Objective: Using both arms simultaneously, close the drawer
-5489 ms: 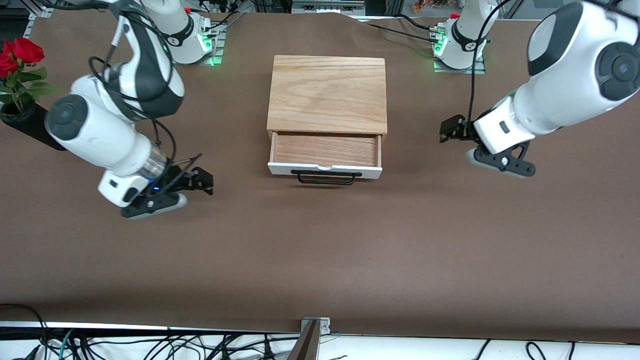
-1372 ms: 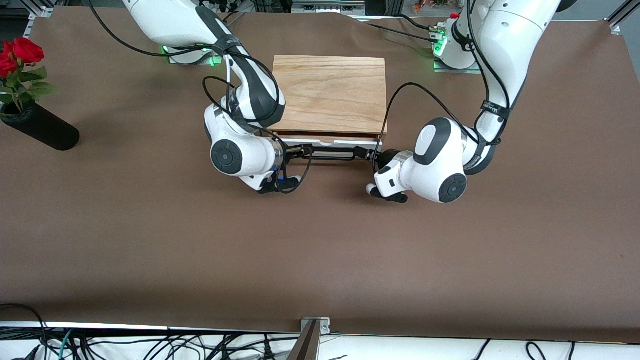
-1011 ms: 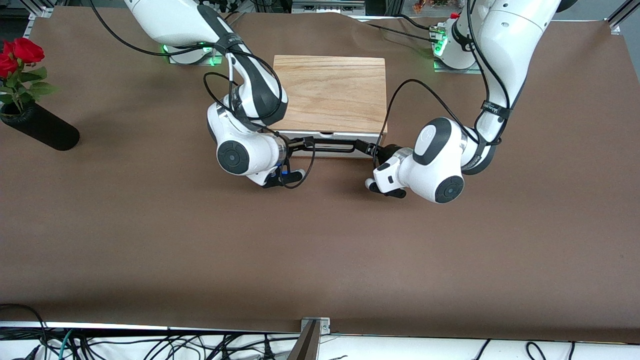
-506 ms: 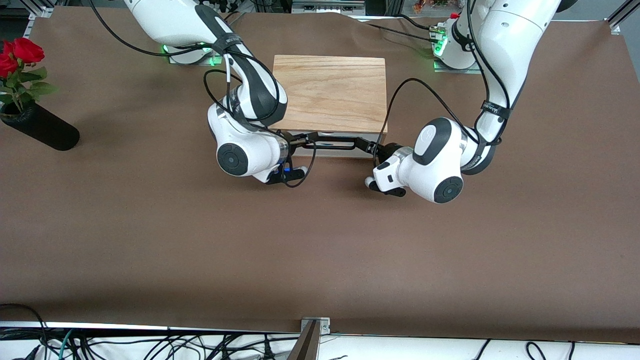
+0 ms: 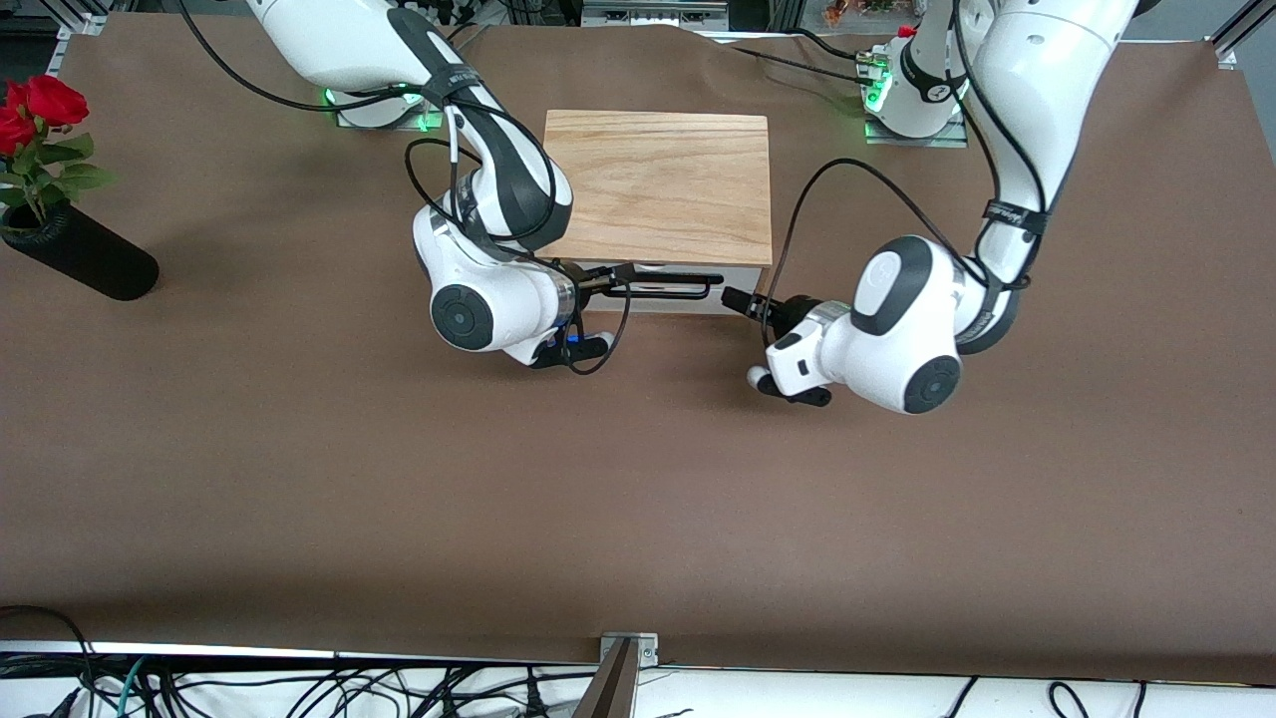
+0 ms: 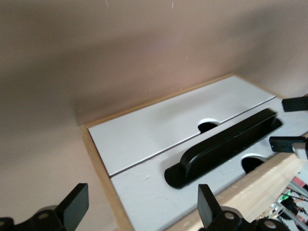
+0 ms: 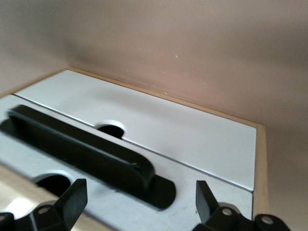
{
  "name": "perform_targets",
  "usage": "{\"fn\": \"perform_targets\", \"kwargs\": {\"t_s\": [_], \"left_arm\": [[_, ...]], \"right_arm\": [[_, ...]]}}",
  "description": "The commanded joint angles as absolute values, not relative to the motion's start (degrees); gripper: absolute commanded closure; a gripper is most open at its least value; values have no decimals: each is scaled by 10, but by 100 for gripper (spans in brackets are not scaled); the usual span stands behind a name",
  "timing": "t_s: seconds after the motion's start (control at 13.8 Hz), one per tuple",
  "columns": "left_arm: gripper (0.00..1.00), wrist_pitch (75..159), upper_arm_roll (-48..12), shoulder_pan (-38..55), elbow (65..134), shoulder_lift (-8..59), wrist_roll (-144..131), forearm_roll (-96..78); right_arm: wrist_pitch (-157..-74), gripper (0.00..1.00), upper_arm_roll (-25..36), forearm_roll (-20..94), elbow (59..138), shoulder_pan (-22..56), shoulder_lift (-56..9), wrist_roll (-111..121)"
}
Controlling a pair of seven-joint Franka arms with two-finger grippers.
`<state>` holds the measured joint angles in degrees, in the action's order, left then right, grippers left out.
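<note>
Brown table (image 5: 638,499). At the right arm's end, near the table's edge, a black vase (image 5: 85,261) stands upright with red roses (image 5: 40,105) in its mouth, well apart from everything else. The right arm (image 5: 478,189) reaches down from its base and bends in front of the box. The right gripper (image 5: 608,280) sits low at the end of the handle (image 5: 668,289) toward the right arm's end of the table. In the right wrist view its fingers (image 7: 72,199) are spread wide and hold nothing, with the handle (image 7: 82,149) lying ahead between them. The left wrist view shows two black fingertips either side of that handle end; whether they touch it I cannot tell. The oak box (image 5: 658,184) stands mid-table between the two bases. The drawer (image 5: 688,302) is pushed in, none of its floor showing, and its white front (image 6: 159,185) is level with a second white panel (image 6: 159,125) in the same face. The left gripper (image 5: 743,299) is low over the table at the box's front corner toward the left arm's end, just beside the drawer front and clear of the handle. Its fingers (image 6: 72,207) are spread and empty, and the handle (image 6: 224,147) lies ahead of them. The left arm (image 5: 1017,120) comes down from its base and doubles back toward the box, a black cable looping along it.
</note>
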<state>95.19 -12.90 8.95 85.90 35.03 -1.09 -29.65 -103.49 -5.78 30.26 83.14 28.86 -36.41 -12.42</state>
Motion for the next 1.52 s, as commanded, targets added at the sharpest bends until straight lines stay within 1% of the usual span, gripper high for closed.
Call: {"fn": "perform_targets", "kwargs": {"t_s": [0.0, 0.07, 0.22, 0.36, 0.43, 0.51, 0.58, 0.72, 0.79, 0.87, 1.01, 1.08, 1.16, 1.23, 1.3, 1.44], "left_arm": [[0, 919, -125, 57, 838, 325, -2, -286], [0, 918, -127, 49, 835, 309, -1, -250], [0, 908, -128, 47, 803, 291, -4, -185], [0, 869, -127, 47, 761, 278, -6, -137], [0, 857, -127, 47, 739, 263, -5, -91], [0, 853, -130, 48, 733, 240, -2, -42], [0, 856, -124, 59, 750, 206, -5, -22], [0, 864, -118, 69, 774, 161, -4, 4], [0, 878, -103, 67, 776, 145, -4, 17], [0, 892, -83, 66, 792, 122, -5, 22], [0, 934, -33, 62, 827, 87, -1, 16], [0, 935, -32, 55, 841, 70, -4, 15], [0, 938, -32, 51, 879, 37, -8, 14], [0, 953, -32, 51, 918, 13, -8, 15], [0, 961, -28, 49, 942, 0, -4, 15], [0, 953, -27, 45, 937, 3, -3, 20]], "right_arm": [[-1018, 0, -57, 290, 806, 270, -358, -107], [-1024, 0, -51, 267, 801, 270, -358, -105], [-1044, 0, -38, 217, 773, 271, -357, -105], [-1045, 0, -16, 160, 731, 271, -358, -105], [-1045, 0, -3, 139, 713, 270, -357, -105], [-1045, 0, 13, 128, 694, 271, -357, -104], [-1045, 0, 31, 122, 679, 271, -357, -104], [-1045, 0, 69, 123, 665, 270, -357, -99], [-1045, 0, 86, 123, 664, 270, -357, -99], [-1042, 0, 99, 127, 662, 260, -355, -99], [-1038, 0, 103, 125, 662, 235, -340, -104], [-1039, 0, 112, 122, 662, 229, -327, -105], [-1035, 0, 132, 117, 664, 228, -319, -107], [-1034, 0, 136, 99, 676, 220, -293, -107], [-1036, 0, 133, 75, 692, 196, -273, -105], [-1036, 0, 110, 41, 708, 152, -233, -101]]}}
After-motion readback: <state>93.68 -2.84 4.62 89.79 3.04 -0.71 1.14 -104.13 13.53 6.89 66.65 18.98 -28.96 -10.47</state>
